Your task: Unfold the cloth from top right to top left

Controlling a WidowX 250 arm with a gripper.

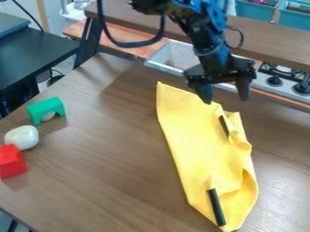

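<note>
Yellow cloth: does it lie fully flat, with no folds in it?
No, the yellow cloth has its right side folded over and bunched, with creases near its lower end.

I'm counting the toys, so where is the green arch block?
In the camera view, the green arch block sits at the left of the table, just beyond the white rounded object.

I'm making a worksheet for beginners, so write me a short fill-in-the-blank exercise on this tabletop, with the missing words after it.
The cloth on the table is coloured ____.
Between the green arch and the red block lies an object coloured ____.
The gripper is not shut but ____.

Missing words: yellow; white; open.
</note>
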